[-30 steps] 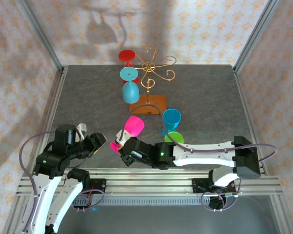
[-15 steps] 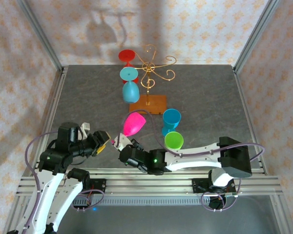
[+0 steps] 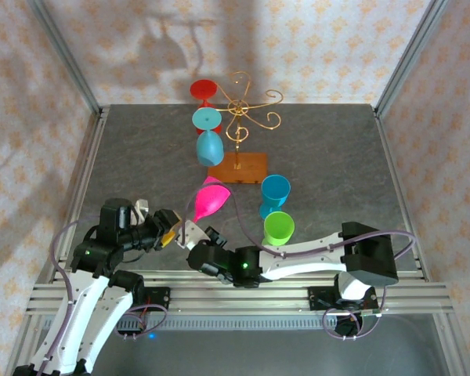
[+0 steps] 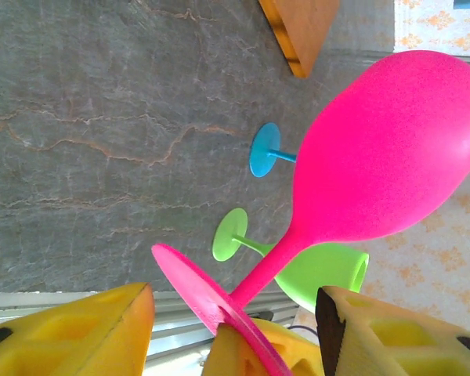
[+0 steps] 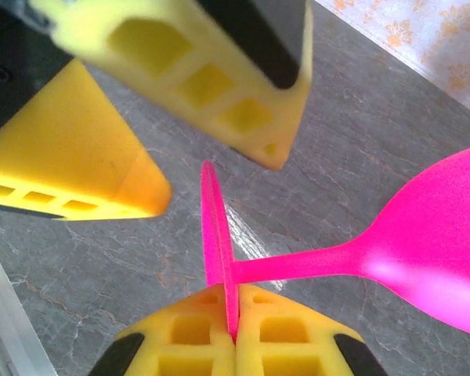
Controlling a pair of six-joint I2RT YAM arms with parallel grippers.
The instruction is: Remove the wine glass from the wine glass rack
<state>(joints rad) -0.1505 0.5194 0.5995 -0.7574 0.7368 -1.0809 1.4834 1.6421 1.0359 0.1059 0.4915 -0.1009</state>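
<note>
pink wine glass [image 3: 211, 200] foot clamped by right gripper [image 5: 233, 329]; left gripper [image 3: 166, 227] agape at its 9 o'clock; likely handover: straddle stem squarely before closing.

Pink wine glass [image 3: 211, 200]: off rack, tilted, bowl raised toward rack, foot toward near edge. Gold wire wine glass rack [image 3: 240, 107]: upright on orange-brown base [image 3: 237, 167], mid-rear table.

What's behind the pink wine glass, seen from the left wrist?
Foot and stem of a blue wine glass, a green wine glass, and the rack's base. The pink wine glass covers the blue one's bowl.
</note>
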